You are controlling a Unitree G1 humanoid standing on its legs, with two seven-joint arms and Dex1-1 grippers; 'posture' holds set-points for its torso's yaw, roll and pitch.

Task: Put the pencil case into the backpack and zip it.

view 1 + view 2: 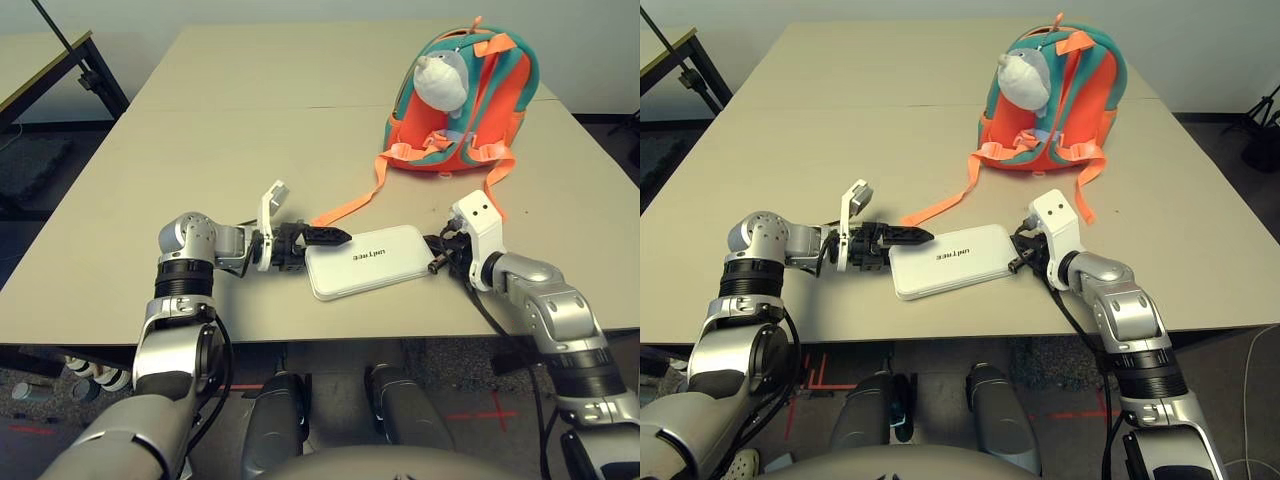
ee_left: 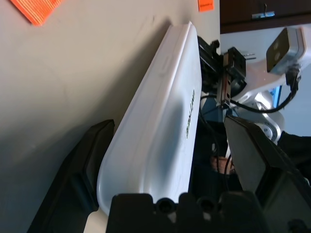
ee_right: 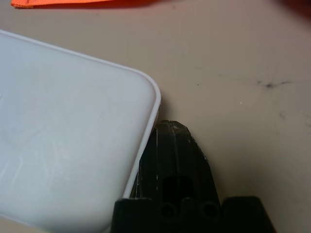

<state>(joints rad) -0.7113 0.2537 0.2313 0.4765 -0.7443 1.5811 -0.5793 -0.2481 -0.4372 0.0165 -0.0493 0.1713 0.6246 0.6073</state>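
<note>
From the head views, a flat white pencil case [image 1: 366,260] is seen lying near the front edge of a beige table [image 1: 150,180], between two grippers. The left gripper [image 1: 318,240] is set at the case's left end with its black fingers spread apart, one on either side of that end. The right gripper [image 1: 436,256] is placed at the case's right end, fingers pressed together. An orange and teal backpack [image 1: 470,100] with a grey-white plush toy [image 1: 440,80] is stood well apart, towards the far right corner, an orange strap [image 1: 350,205] trailing towards the case.

In the left wrist view, the case [image 2: 160,131] is framed between the parted fingers [image 2: 82,170].

In the right wrist view, the closed fingers [image 3: 172,165] are seen touching the case's rounded corner [image 3: 146,92].
</note>
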